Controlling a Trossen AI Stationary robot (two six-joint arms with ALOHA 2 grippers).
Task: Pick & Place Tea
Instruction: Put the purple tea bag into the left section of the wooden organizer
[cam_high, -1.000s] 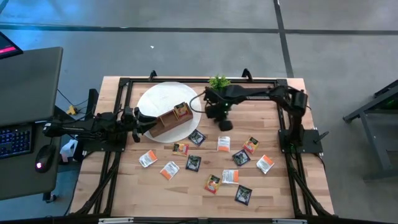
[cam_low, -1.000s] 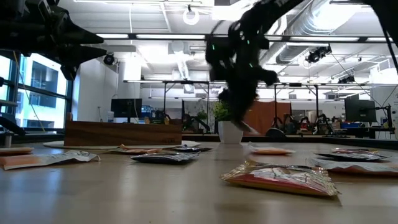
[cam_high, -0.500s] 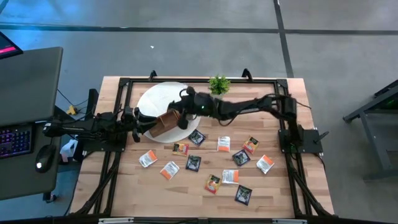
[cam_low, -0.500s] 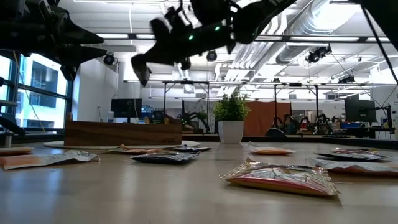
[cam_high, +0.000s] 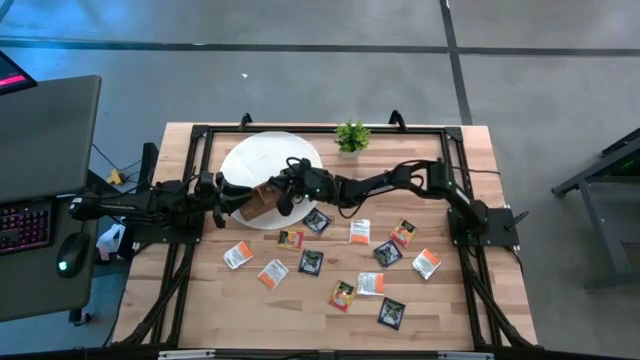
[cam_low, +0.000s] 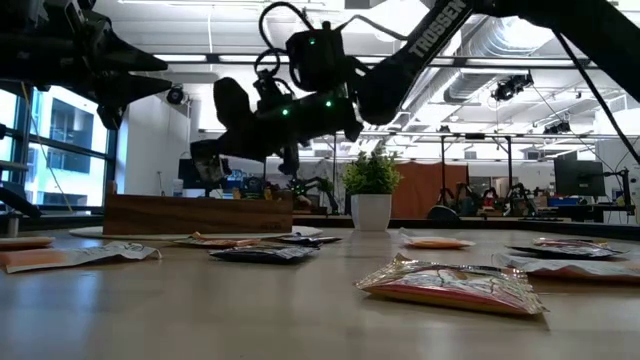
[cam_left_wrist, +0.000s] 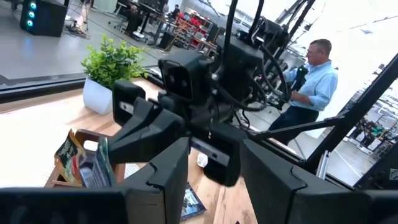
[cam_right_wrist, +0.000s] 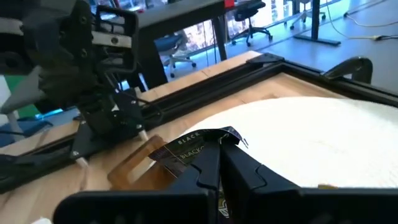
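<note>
Sachet (cam_right_wrist: 198, 147) reading "BLACK" sits pinched in my right tool (cam_right_wrist: 217, 163) over the box (cam_high: 262, 199); only the wrist view shows that. Left tool (cam_high: 232, 196) beside box, fingers spread.

A light wooden table (cam_high: 200, 310) with a black frame along its edges carries everything. A round white plate (cam_high: 250, 155) lies near the back edge, left of the middle, and a brown wooden box (cam_high: 262, 200) sits on the plate's front part. A small green potted plant (cam_high: 351, 137) stands at the back edge, near the middle. Flat tea sachets (cam_high: 360, 231) lie scattered across the middle and front of the table, some dark, some orange-red, some white with orange, mostly apart from one another, from the front-left area (cam_high: 238, 254) to the right side (cam_high: 427, 263).
</note>
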